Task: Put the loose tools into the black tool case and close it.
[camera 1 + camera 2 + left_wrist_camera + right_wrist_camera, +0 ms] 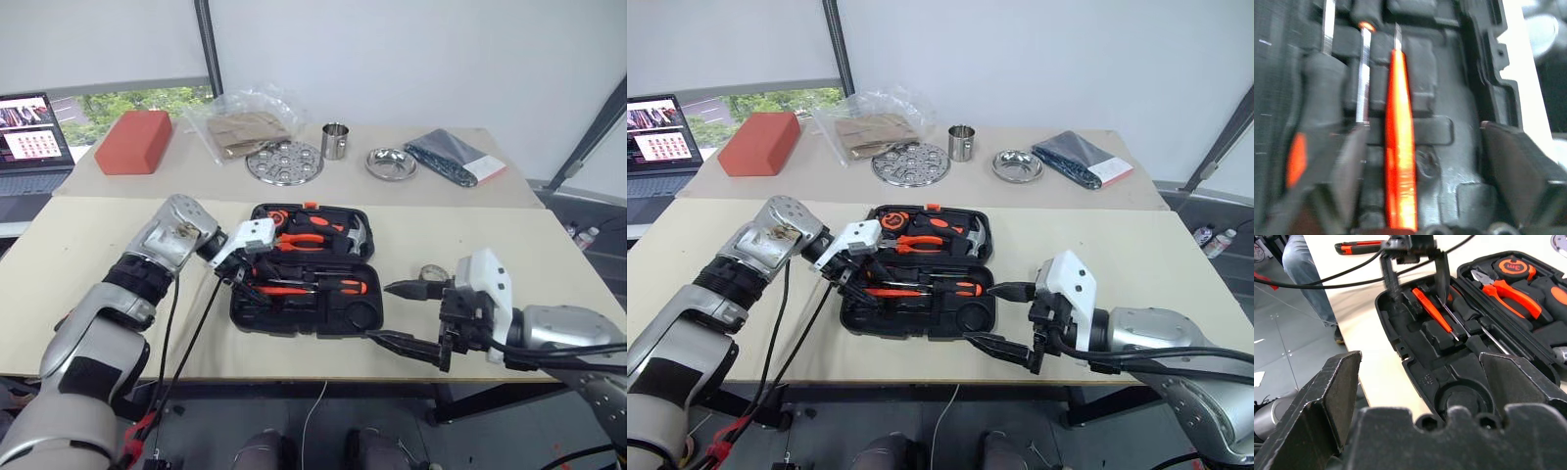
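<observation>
pale tabletops fill the room's middle, and the black tool case (306, 269) lies open on the near table (88, 255), lid half back, tray half toward the robot. the left gripper (1413, 276) hangs over the tray's left end with its fingers parted around the slim orange tester pen (1399, 142), which sits lengthwise in its recess with no finger touching it; it looks just released. two screwdrivers (313, 286) lie in the slots beside it. the right gripper (411, 315) waits off the case's right edge, jaws spread wide and empty. to finish this step well, i'd say the left arm should rise straight up so a finger doesn't hook the pen back out of its slot. one long orange and black utility knife (1359, 246) lies on the table beyond the case's left end, and the round recess (1465, 399) at the tray's right end is bare, with what may be the tape roll (432, 271) sitting on the table near the right gripper. those go in before the lid comes down.
</observation>
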You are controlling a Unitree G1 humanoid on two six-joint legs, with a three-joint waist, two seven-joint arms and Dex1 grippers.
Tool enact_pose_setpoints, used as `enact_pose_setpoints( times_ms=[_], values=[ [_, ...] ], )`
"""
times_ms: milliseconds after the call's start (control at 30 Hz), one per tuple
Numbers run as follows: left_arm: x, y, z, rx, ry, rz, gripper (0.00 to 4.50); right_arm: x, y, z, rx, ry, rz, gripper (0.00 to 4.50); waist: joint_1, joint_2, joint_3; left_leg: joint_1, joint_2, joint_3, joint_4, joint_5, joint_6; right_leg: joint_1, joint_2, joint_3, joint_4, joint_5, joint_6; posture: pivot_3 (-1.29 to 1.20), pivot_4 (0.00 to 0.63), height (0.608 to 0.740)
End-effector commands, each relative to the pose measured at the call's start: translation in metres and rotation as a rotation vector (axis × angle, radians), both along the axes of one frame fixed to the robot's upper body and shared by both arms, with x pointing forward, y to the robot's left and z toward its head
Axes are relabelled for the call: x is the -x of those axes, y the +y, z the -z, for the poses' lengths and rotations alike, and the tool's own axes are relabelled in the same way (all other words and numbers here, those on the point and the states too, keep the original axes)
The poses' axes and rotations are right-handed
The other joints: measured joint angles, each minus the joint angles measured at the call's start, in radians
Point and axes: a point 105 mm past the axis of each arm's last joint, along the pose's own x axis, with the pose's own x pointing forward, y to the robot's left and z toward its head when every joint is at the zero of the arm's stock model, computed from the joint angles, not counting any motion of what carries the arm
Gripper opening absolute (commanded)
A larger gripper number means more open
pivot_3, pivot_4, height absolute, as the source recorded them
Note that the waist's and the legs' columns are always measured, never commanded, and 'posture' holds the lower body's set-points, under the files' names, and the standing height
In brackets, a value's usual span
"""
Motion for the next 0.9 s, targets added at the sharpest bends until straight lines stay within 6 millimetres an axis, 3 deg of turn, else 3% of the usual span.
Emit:
enact_pose_setpoints(
  times_ms=[33,233,600,900],
  values=[
    [0.004,0.002,-0.017,0.139,-0.064,0.024,2.31,0.0,0.003,-0.008,-0.011,-0.036,-0.02,4.5,-0.003,0.0,0.0,0.0,0.0,0.0,0.0,0.0,0.0,0.0,0.0,0.0,0.0,0.0,0.0,0.0,0.15,0.734],
    [0.008,0.003,-0.006,0.195,-0.154,0.053,0.08,-0.002,0.003,-0.008,-0.011,-0.034,-0.018,4.5,-0.003,0.0,0.0,0.0,0.0,0.0,0.0,0.0,0.0,0.0,0.0,0.0,-0.001,-0.001,0.001,0.0,0.15,0.734],
    [0.009,-0.005,0.027,0.216,-0.24,0.037,0.03,-0.007,0.003,-0.006,-0.01,-0.023,-0.009,4.5,-0.002,0.0,0.0,0.0,-0.001,0.0,0.0,0.0,0.0,0.001,0.0,0.0,-0.001,0.0,0.001,0.0,0.15,0.734],
    [-0.005,-0.002,0.027,0.249,-0.268,-0.028,0.03,-0.005,0.003,-0.006,-0.008,-0.016,-0.012,4.5,0.008,0.0,0.0,0.001,-0.001,0.0,0.001,0.0,0.0,0.002,-0.001,-0.001,-0.001,0.002,0.0,0.0,0.15,0.734]
  ],
)
